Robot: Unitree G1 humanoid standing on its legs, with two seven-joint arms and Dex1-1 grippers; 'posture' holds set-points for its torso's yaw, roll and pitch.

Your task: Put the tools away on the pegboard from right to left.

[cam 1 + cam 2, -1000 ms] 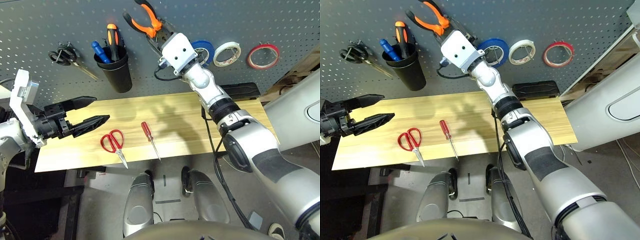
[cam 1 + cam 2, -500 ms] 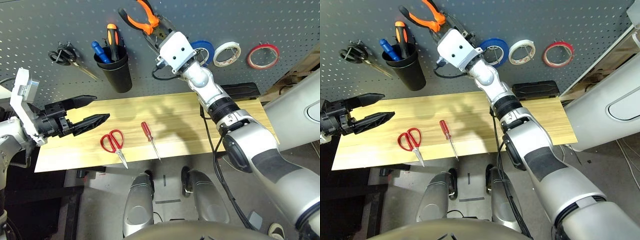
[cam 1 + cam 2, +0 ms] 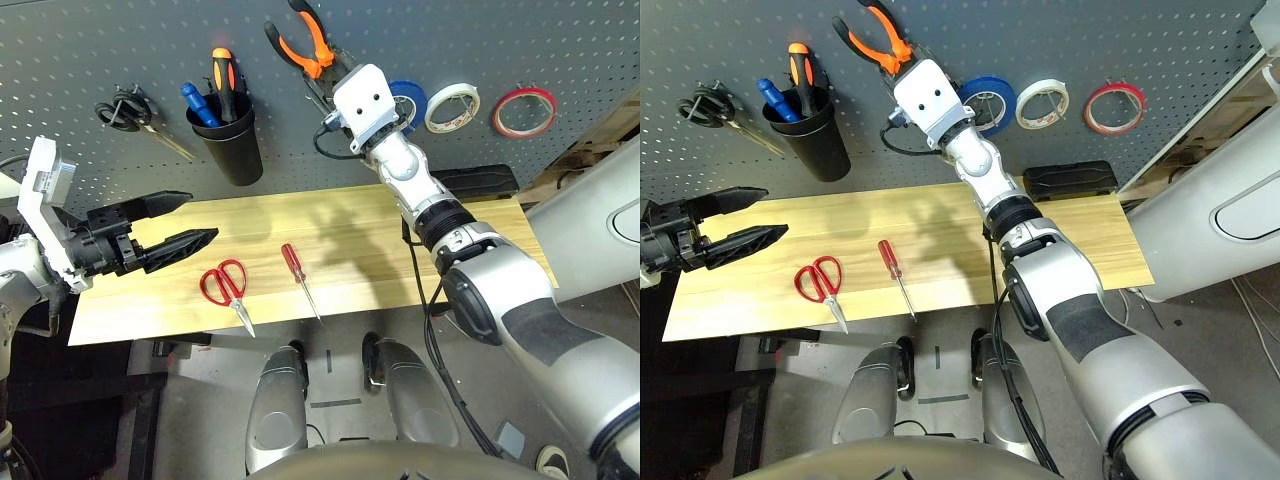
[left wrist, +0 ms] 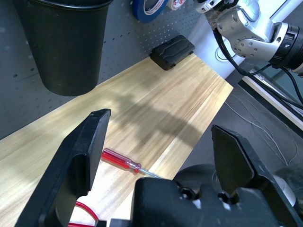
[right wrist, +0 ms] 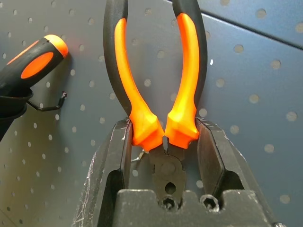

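Clamping pliers (image 5: 158, 90) against pegboard (image 5: 265, 75), right hand (image 5: 163, 142) hides pliers' nose; left hand (image 4: 156, 142) apart.

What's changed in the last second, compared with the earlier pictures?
The right claw, shut on the pliers throughout, swung them left along the pegboard, then back right to about where they began. The left claw stayed open over the table; scissors, screwdriver and red tape unmoved.

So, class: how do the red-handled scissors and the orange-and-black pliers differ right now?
The scissors lie flat on the table, untouched; the pliers are held up at the pegboard in the right gripper. Scissors handles are red loops; pliers handles are long and orange-and-black.
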